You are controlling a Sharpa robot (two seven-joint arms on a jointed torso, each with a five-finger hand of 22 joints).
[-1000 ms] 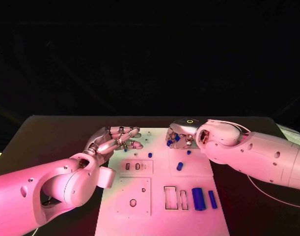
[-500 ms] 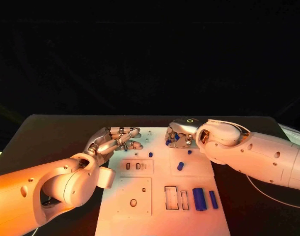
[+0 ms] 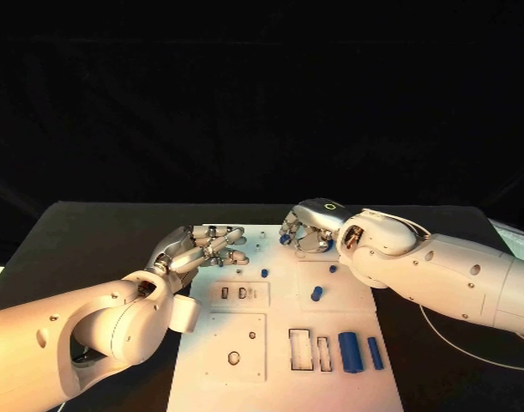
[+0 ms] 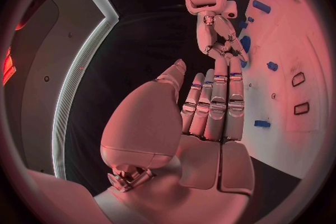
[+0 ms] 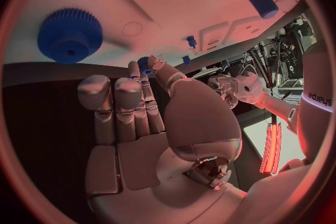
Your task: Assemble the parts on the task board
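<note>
1. Right hand [image 3: 301, 234] is up at the far end of the task board [image 3: 280, 360], thumb and fingers pinching a small blue part [image 5: 145, 63]; the remaining fingers are curled, side by side.
2. Left hand [image 3: 202, 247] hovers over the board's far left edge, fingers close together and slightly curled, holding nothing.
3. A blue gear [image 5: 69, 34] sits on the board close to the right hand; whether it is fully seated I cannot tell.
4. Loose pieces wait: two long blue cylinders [image 3: 350, 350] lie flat at the near right, beside two empty rectangular slots [image 3: 300, 348].
5. Small blue pegs [image 3: 316, 293] dot the middle; whether they stand in holes or lie loose is unclear.
6. My read: early to mid-way, with the pinched part still to be placed and the slots unfilled.
</note>
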